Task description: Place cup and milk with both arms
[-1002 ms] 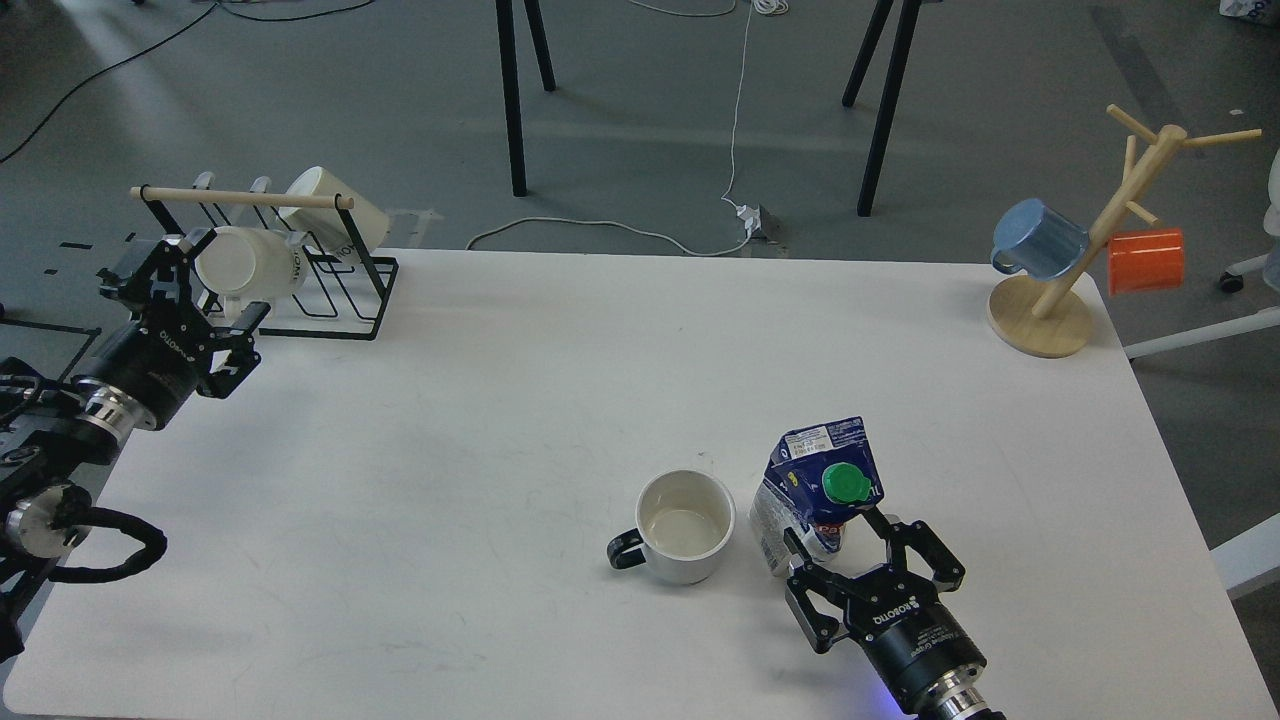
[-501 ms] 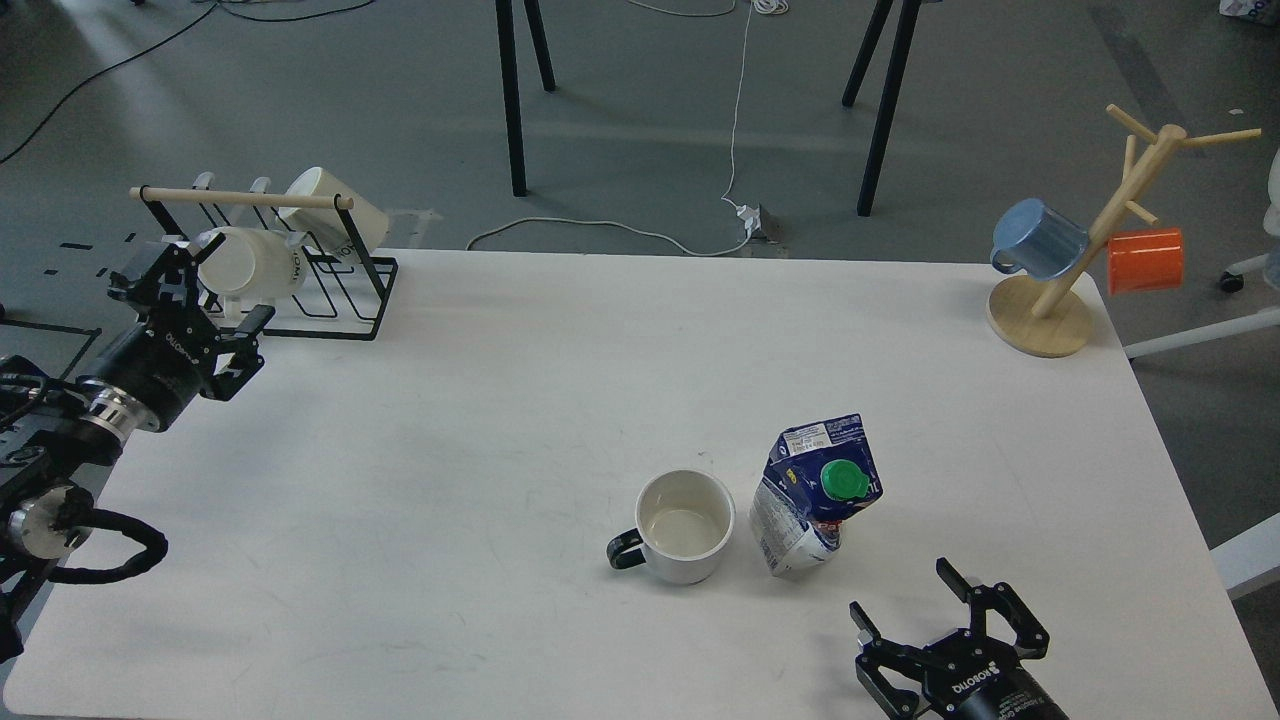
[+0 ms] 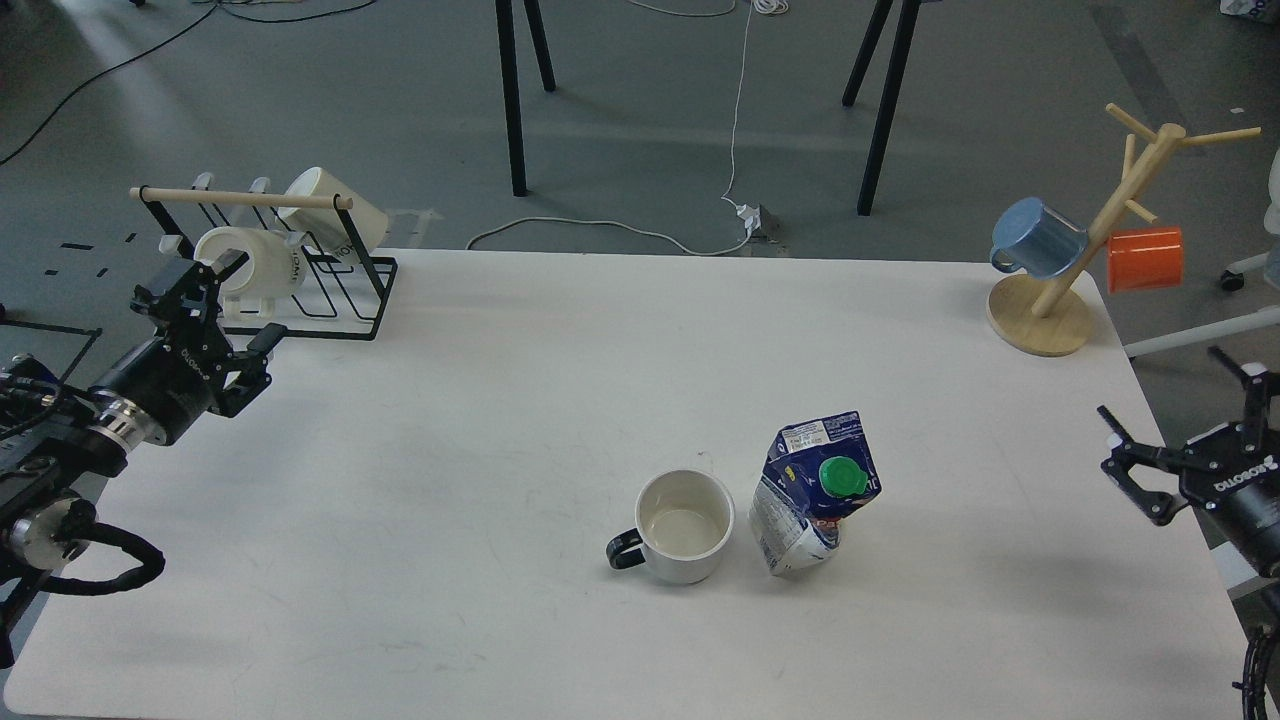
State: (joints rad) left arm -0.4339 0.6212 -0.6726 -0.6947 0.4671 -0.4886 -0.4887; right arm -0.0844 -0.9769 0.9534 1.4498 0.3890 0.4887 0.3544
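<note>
Cup [image 3: 685, 525] and milk [image 3: 815, 492] sit side by side, near-centre on the desk [image 3: 500, 420], so placing looks done; next is just parking both arms. Right tool [image 3: 1185, 420] is wide open, empty, off the desk's right edge; left tool [image 3: 235, 305] is open, empty, by the wire rack [image 3: 330, 270]. Carton lettering unreadable; tools say "ROBOTIQ".

Matt white table [image 3: 500, 420], smooth, faint scuffs. Glossy cream ceramic cup [image 3: 685, 526], thin black loop handle at its 8 o'clock. Printed carton milk [image 3: 815, 495], creased and dented low down, slight sheen, green plastic cap. Black wire rack [image 3: 300, 270] with pale wooden bar. Bare light wood mug tree [image 3: 1085, 260]; shiny blue mug [image 3: 1038, 238], matt orange mug [image 3: 1146, 260]. Matt black grippers [image 3: 225, 300], metal ring at left wrist.
</note>
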